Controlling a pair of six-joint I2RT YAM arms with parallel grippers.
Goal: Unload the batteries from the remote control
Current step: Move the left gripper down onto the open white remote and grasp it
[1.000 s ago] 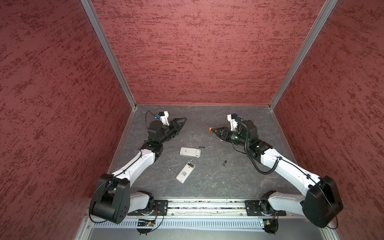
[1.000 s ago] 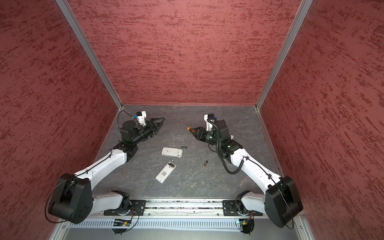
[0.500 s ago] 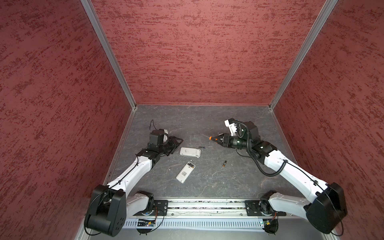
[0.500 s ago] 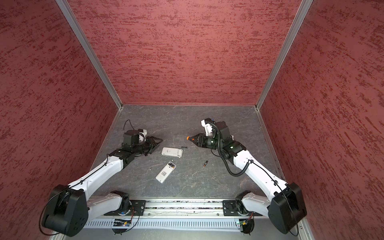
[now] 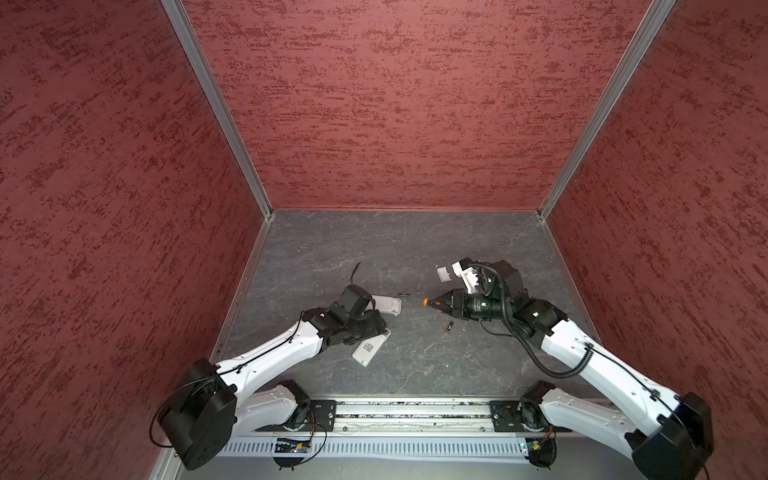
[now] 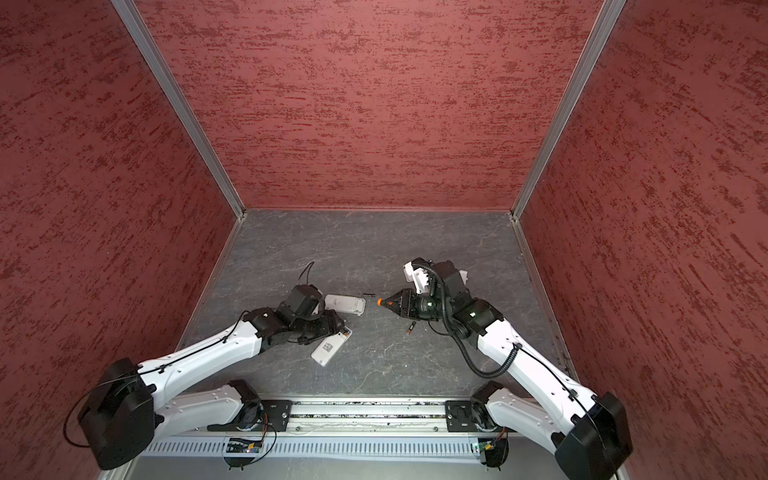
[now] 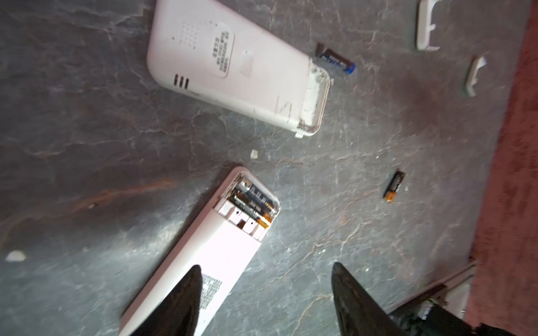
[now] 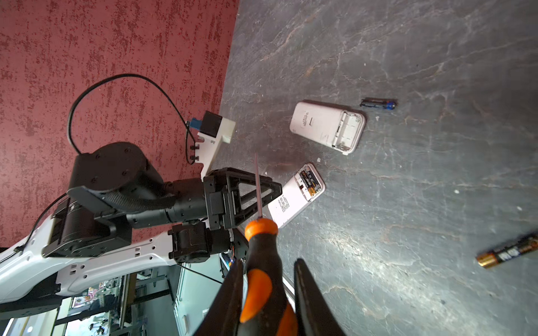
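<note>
Within the open bay of the slim remote (image 7: 233, 250), two batteries (image 7: 253, 203) await removal; a blue-tipped battery (image 7: 336, 61) and a gold-ended battery (image 7: 393, 186) lie on the tabletop (image 7: 87, 145) near the emptied wide remote (image 7: 233, 67). Left claw (image 7: 266, 269) gapes empty; right claw (image 8: 267, 270) clamps the screwdriver (image 8: 262, 241).

The desk (image 5: 415, 249) is showing dark grey marbling with pale veins, the walls (image 5: 395, 104) mottled red. The slim remote (image 7: 233, 250) and the wide remote (image 7: 233, 67) are showing white. The batteries (image 7: 256, 203) are showing black with gold ends, one loose battery (image 7: 336, 61) black with a blue tip. The screwdriver (image 8: 262, 261) is showing an orange and black handle
</note>
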